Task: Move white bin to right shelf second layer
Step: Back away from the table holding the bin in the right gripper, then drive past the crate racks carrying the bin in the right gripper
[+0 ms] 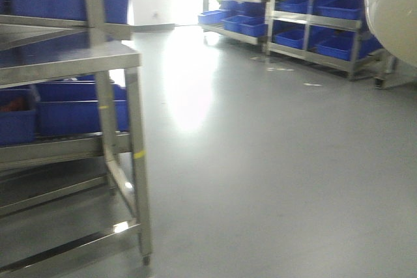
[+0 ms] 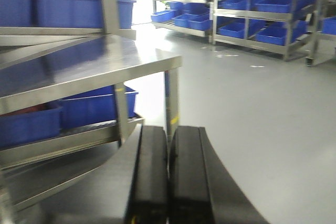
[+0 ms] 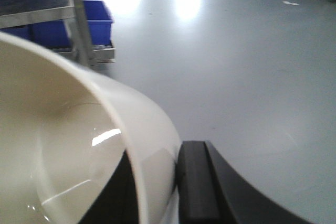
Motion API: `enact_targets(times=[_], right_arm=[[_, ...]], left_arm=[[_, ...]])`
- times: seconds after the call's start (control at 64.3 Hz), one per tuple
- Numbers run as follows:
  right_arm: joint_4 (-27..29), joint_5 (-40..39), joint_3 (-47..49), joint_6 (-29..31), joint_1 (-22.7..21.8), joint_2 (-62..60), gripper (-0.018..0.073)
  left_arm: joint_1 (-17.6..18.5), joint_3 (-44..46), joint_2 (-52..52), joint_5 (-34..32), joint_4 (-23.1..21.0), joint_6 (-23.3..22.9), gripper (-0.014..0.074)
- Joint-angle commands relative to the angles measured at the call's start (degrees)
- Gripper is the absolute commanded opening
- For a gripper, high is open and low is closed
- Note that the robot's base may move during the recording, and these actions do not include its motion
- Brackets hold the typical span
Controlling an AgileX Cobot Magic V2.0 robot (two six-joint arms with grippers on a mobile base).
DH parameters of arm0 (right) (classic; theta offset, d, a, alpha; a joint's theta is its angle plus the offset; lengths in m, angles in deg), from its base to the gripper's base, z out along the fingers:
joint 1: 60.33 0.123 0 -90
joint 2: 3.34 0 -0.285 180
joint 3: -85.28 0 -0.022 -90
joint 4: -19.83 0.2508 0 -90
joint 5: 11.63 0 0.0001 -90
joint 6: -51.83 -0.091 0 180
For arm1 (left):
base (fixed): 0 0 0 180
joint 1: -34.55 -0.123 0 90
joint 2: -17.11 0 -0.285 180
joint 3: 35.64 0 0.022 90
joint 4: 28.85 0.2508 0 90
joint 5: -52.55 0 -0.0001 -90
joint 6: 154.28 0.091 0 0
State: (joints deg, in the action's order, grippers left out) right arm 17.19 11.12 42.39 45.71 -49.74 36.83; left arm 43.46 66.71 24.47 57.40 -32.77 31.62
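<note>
Steel table (image 1: 71, 60), blue crates (image 1: 339, 8), white bin (image 1: 394, 11)

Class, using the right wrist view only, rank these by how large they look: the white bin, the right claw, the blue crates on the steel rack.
1. white bin, nearest the camera, fills the left.
2. right claw, clamped on its wall.
3. blue crates, far off; true size unsure.

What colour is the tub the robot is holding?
Glossy cream-white. The bin shows best in the right wrist view.
</note>
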Motion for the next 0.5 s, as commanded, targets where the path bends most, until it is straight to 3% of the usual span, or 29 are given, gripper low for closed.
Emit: enact_targets(times=[0.0,0.482], right_arm=[[0.16,-6.0,1.9,0.01,-0.29,0.28,0.0056],[0.16,-6.0,1.9,0.01,-0.29,0.28,0.0056]], left_arm=[[0.41,-2.11,-0.8,-4.85,-0.31,-0.2,0.0085],[0.41,-2.11,-0.8,-4.85,-0.31,-0.2,0.0085]])
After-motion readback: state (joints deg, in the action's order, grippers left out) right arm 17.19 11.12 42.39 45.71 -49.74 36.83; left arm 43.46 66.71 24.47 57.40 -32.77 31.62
